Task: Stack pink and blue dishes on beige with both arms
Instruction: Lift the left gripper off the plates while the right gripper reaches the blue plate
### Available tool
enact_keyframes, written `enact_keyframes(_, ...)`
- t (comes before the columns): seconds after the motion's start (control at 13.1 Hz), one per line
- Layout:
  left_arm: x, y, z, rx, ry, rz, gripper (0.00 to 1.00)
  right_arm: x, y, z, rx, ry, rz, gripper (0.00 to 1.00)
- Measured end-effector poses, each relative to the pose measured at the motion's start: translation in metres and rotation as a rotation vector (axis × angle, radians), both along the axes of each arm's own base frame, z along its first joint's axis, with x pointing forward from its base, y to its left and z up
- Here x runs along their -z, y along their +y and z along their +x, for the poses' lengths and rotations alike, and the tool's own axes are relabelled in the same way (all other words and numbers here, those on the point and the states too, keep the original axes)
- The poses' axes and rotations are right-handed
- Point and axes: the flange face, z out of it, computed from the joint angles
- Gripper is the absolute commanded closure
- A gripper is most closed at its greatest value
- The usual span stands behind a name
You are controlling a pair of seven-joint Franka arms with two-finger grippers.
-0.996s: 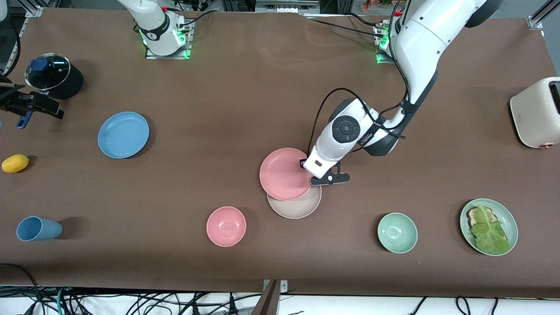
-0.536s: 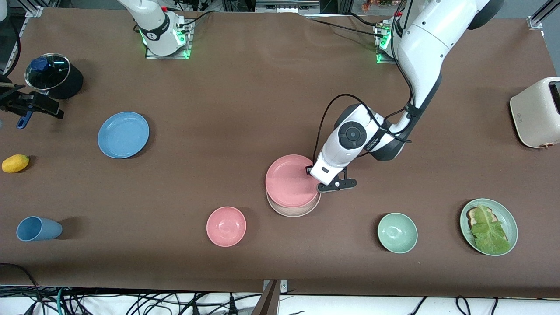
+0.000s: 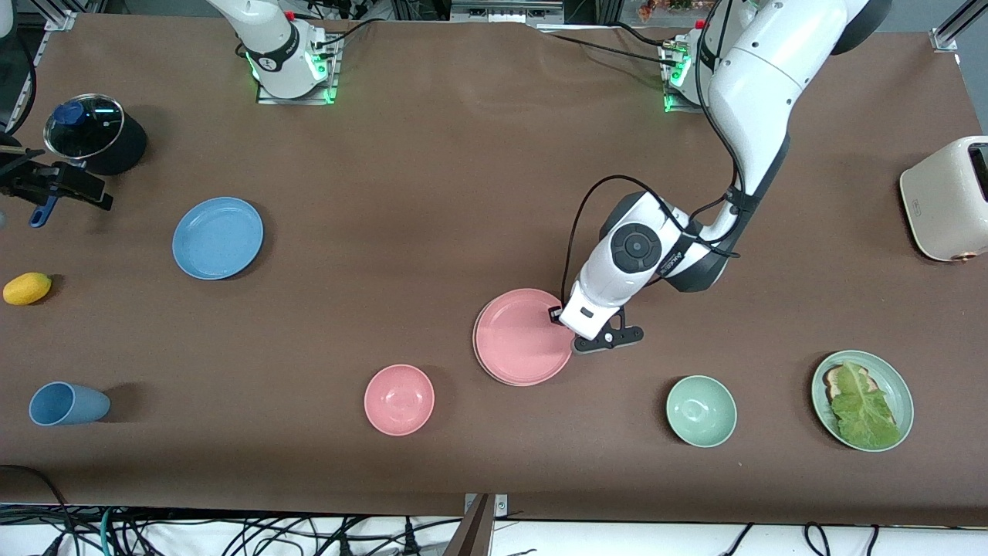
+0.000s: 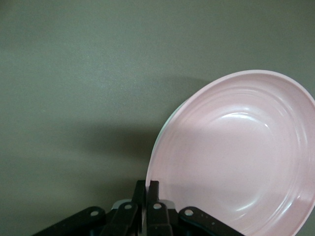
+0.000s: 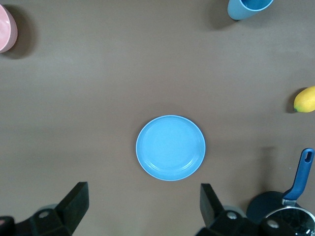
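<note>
The pink plate point(image 3: 521, 337) point(image 4: 236, 152) is over the beige plate point(image 3: 476, 349) and covers nearly all of it; only a thin pale sliver of the beige rim shows. My left gripper point(image 3: 557, 316) point(image 4: 151, 189) is shut on the pink plate's rim at the side toward the left arm's end. I cannot tell whether the pink plate rests on the beige one. The blue plate point(image 3: 218, 237) point(image 5: 170, 147) lies alone toward the right arm's end. My right gripper point(image 5: 142, 186) waits wide open high over the table beside the blue plate, holding nothing.
A pink bowl point(image 3: 399, 399), a green bowl point(image 3: 701, 411) and a green plate with lettuce point(image 3: 862, 400) lie nearer the front camera. A blue cup point(image 3: 65, 403), a lemon point(image 3: 27, 288) and a lidded pot point(image 3: 93, 135) sit at the right arm's end, a toaster point(image 3: 948, 197) at the left arm's.
My left gripper carried the pink plate toward the front camera until it covered the beige plate. The right arm and blue plate stayed still.
</note>
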Motion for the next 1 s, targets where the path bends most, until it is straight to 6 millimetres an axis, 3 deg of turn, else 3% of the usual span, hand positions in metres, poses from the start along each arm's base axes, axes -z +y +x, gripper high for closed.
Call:
enact_keyframes(0.23, 0.017, 0.003, 0.004, -0.009, 0.012, -0.003, 1.00, 0.000, 0.000, 0.000, 0.000, 0.000, 0.000, 0.00)
enact_keyframes(0.54, 0.014, 0.001, 0.008, -0.012, 0.002, -0.011, 0.61, 0.000, 0.000, 0.000, 0.000, 0.000, 0.000, 0.00)
enact_keyframes(0.61, 0.014, 0.001, 0.008, -0.012, 0.001, -0.012, 0.44, 0.000, 0.000, 0.000, 0.000, 0.000, 0.000, 0.00)
enact_keyframes(0.69, 0.013, 0.001, 0.008, -0.013, 0.001, -0.012, 0.16, 0.000, 0.000, 0.000, 0.000, 0.000, 0.000, 0.00)
enact_keyframes(1.0, 0.013, 0.001, 0.009, -0.013, 0.000, -0.013, 0.08, 0.000, 0.000, 0.000, -0.001, 0.000, 0.000, 0.00)
